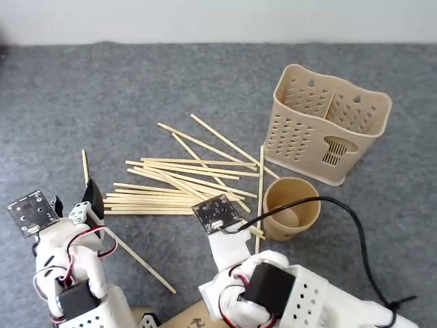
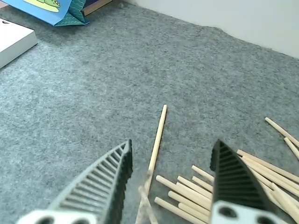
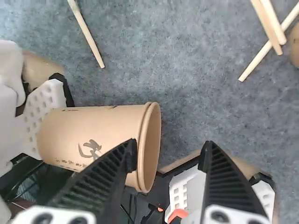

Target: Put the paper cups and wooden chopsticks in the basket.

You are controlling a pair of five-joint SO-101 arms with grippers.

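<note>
Prob. a small robotics lab: grey felt-covered desk [image 1: 205, 82], plain white wall [image 1: 205, 20], bare circuit boards [image 1: 32, 213] (loose black cable [image 1: 328, 199] too).

a grey, felt-like covering spreads over the whole desk [image 1: 205, 82]. near its middle lies a loose heap of wooden chopsticks [image 1: 184, 184], most side by side, some crossing at angles. one single chopstick [image 1: 85, 166] lies apart from the heap, and a long chopstick [image 1: 140, 260] lies slantwise nearer the arms. the basket [image 1: 328, 126] stands upright to one side, with a paper cup [image 1: 291, 208] upright just beside it, mouth up. a black cable [image 1: 358, 232] trails past that cup. a second cup [image 3: 93, 135] lies on its side. a white box [image 2: 14, 39] sits at a far corner.
</note>
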